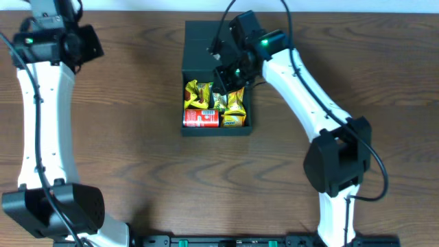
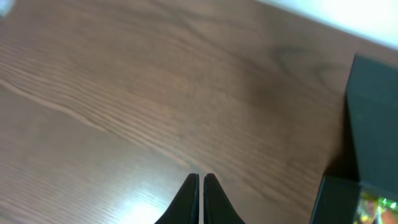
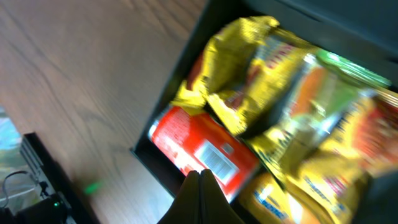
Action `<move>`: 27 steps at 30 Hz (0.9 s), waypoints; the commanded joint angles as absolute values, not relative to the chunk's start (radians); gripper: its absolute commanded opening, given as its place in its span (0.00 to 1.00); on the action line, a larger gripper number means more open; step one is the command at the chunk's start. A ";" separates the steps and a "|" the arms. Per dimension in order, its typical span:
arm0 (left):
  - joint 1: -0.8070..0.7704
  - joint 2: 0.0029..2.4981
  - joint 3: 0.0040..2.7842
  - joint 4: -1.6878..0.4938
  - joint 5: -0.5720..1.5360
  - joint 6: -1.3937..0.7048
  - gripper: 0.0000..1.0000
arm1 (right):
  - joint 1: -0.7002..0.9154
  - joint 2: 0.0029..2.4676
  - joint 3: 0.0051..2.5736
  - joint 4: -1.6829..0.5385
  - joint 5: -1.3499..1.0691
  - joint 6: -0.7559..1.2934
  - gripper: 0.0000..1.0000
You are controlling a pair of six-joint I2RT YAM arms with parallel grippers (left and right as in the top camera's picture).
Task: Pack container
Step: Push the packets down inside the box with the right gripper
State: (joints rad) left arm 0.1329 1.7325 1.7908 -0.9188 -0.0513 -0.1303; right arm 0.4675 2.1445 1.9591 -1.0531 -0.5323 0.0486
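1. Shut tight, the right gripper [image 3: 200, 182] has its two fingers pressed flat together with nothing between them.
2. In the right wrist view its tips hang over the red can [image 3: 199, 152]. They do not touch the can.
3. From overhead, the right gripper [image 1: 225, 81] reaches over the open part of the container [image 1: 184, 75] from the far right side.
4. The red can [image 1: 201, 118] lies on its side in the near left corner of the container.
5. Crumpled yellow snack packets [image 1: 233, 110] lie just beside and behind the can, and together they fill the open compartment. The right wrist view shows the packets [image 3: 249, 74] blurred, pressed against the can and the dark wall of the container [image 3: 180, 74].
6. The lid [image 1: 204, 42] is a matte black flap on the far side of the container, and the right wrist sits partly over it.
7. The container stands on the brown wooden table [image 1: 137, 137], near the middle and towards the far edge.
8. The left gripper [image 2: 201, 186] is also closed, fingertips nearly touching with only a thin slit between them, and it grasps nothing.
9. It hangs above bare table [image 2: 155, 93], well apart from the container [image 2: 373, 106], whose dark side shows at the right edge of the left wrist view.
10. From overhead, the left gripper [image 1: 89, 44] sits at the far left of the table.
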 commanded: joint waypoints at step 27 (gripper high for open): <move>0.153 1.729 1.623 -0.774 -0.025 -0.107 0.11 | 0.584 2.357 1.968 -0.881 -0.421 0.143 0.02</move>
